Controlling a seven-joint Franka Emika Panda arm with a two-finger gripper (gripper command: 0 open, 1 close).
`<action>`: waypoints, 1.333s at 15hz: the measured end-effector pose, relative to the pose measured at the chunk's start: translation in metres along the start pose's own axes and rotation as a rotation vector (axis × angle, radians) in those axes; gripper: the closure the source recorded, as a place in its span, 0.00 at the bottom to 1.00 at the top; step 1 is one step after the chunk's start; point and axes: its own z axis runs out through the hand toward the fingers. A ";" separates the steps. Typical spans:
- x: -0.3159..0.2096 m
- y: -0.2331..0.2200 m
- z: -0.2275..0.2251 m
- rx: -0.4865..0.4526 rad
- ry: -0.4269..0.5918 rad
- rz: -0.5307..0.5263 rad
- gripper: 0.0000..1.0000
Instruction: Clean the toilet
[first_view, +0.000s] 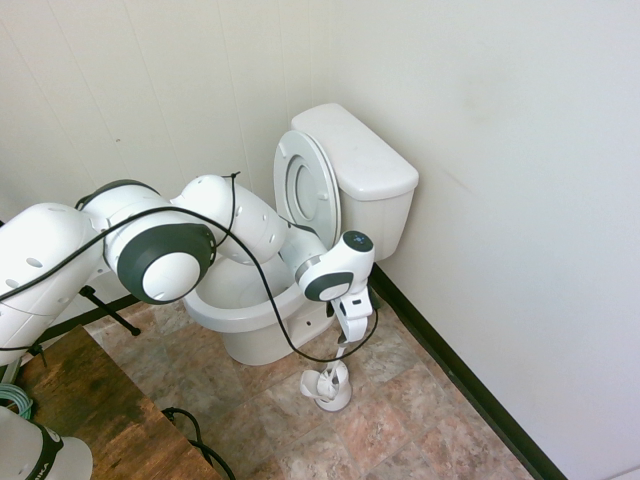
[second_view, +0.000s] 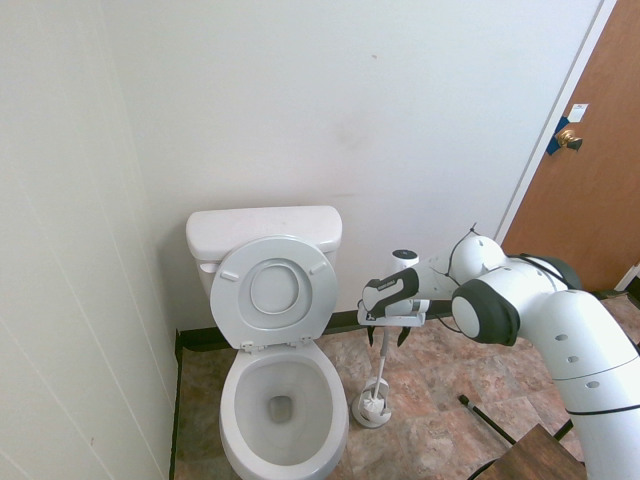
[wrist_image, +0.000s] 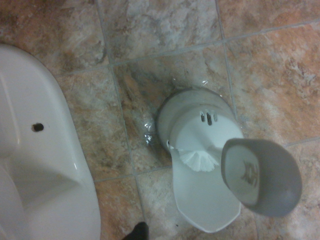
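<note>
The toilet (second_view: 280, 400) stands against the back wall, tank (second_view: 264, 232) touching it, near the left side wall in the second exterior view. Lid and seat (second_view: 274, 290) are tipped up, leaning on the tank front; the bowl rim (second_view: 232, 400) is bare and open from above. In the first exterior view the arm's large joints cover the left and back part of the bowl, but its front rim, part of its inside and pedestal (first_view: 262, 345) show there.

At about 3 o'clock from the bowl in the second exterior view, a white brush holder (second_view: 372, 410) sits on the tiled floor (second_view: 430, 440), near the pedestal but apart from it, with a strip of bare tile between. A slim brush handle (second_view: 383, 368) rises upright from it. In the wrist view the holder (wrist_image: 197, 150) lies just beside the toilet base edge (wrist_image: 60, 165), bristles (wrist_image: 197, 161) showing in its opening and the handle's cap (wrist_image: 261, 175) blurred and close to the lens.

The hand (second_view: 389, 340) points down, directly over the handle top, fingers spread wide on either side of it; whether they touch it cannot be told. Nothing is gripped.

Open room: floor at 4 to 5 o'clock of the holder is clear tile up to the dark baseboard (first_view: 470, 385). A brown door (second_view: 590, 170) stands at 2 o'clock, well apart. A wooden worktop corner (first_view: 90, 410) sits at the first exterior view's lower left.
</note>
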 end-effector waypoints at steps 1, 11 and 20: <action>0.003 -0.003 0.003 -0.001 -0.004 0.004 0.00; 0.036 -0.018 0.022 -0.006 -0.013 0.067 1.00; 0.037 -0.014 0.029 -0.023 -0.024 0.071 1.00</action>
